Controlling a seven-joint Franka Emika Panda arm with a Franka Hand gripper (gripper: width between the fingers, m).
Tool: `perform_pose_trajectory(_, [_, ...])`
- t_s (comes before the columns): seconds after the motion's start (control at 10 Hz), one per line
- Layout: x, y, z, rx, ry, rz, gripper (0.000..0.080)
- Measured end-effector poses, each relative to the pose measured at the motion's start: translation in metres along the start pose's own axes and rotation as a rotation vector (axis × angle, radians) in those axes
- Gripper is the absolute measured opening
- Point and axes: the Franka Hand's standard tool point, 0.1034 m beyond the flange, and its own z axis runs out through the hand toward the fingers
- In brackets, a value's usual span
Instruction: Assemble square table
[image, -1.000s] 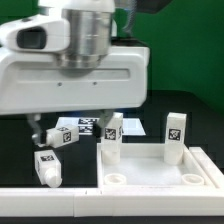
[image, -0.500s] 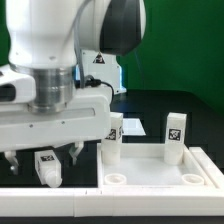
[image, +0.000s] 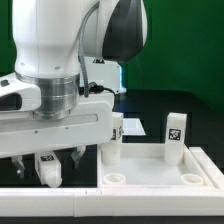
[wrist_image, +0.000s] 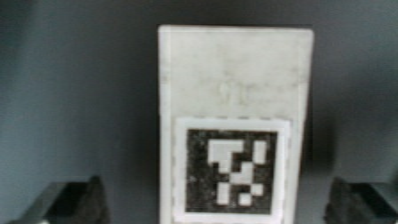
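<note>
The scene sits on a black, matte table (image: 190, 120) in front of a plain green backdrop (image: 190, 50). In the exterior view the Panda's bulky white arm (image: 60, 60) fills most of the exterior view's left and middle. A white bar (image: 50, 205) runs along the near edge of the table on that side. The gripper (image: 46, 172) is low over the black surface. Its fingers (wrist_image: 79, 200) are spread wide, one on either side of a short white leg (wrist_image: 235, 110). The wrist view shows dark table in the gap between each fingertip and the leg, so nothing is clamped. A black-and-white square tag on this leg faces the wrist camera. The leg lies just beside the tray-like top (image: 160, 160), on the exterior view's left of it and outside its raised rim. The square top rests flat on the table at the exterior view's lower right, with round corner holes (image: 192, 178) showing near its front edge. A second leg (image: 112, 150) stands upright at the far corner nearest the arm, its upper end hidden by the arm. A third leg (image: 175, 135) stands upright at the other far corner with its tag turned to the camera. Whether these two are fastened cannot be told. A sliver of the marker board (image: 132, 127) shows on the table behind the top.
</note>
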Motion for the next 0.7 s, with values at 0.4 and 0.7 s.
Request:
perform_pose_trajectory(0.4, [-0.019, 0.02, -0.028, -0.011, 0.015, -0.173, 0.0284])
perform_pose_trajectory(0.7, [-0.05, 0.04, -0.06, -0.041, 0.061, -0.423, 0.0284])
